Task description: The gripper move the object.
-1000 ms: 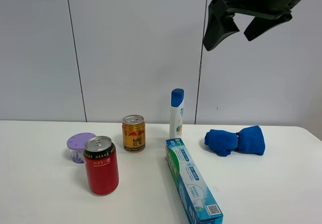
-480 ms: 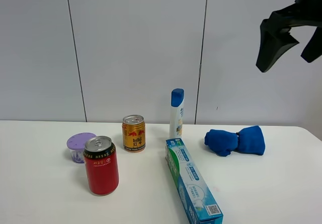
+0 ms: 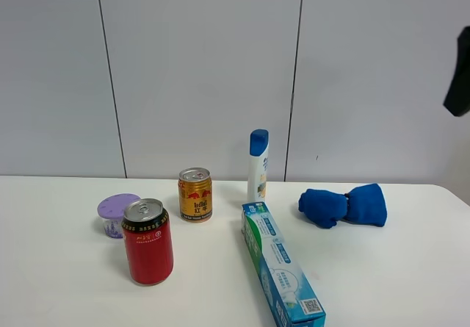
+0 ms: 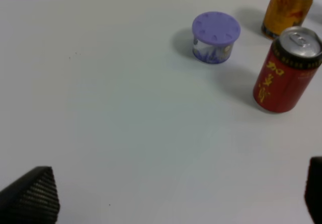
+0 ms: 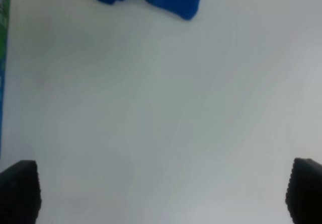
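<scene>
With both jaws spread empty, I judge the bottle [image 3: 258, 167] light, smooth and tippy, best gripped mid-body.

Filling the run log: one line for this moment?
right gripper: open, empty, above table | tall white shampoo bottle with blue cap: upright, untouched | left gripper: open, empty

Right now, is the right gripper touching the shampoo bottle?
Apart. The exterior high view shows the shampoo bottle standing alone, the right gripper high at the frame's edge.

White shampoo bottle [image 3: 258, 165] with blue cap stands upright at the worktop's [image 3: 382, 268] back, untouched, label orange-and-blue
</scene>
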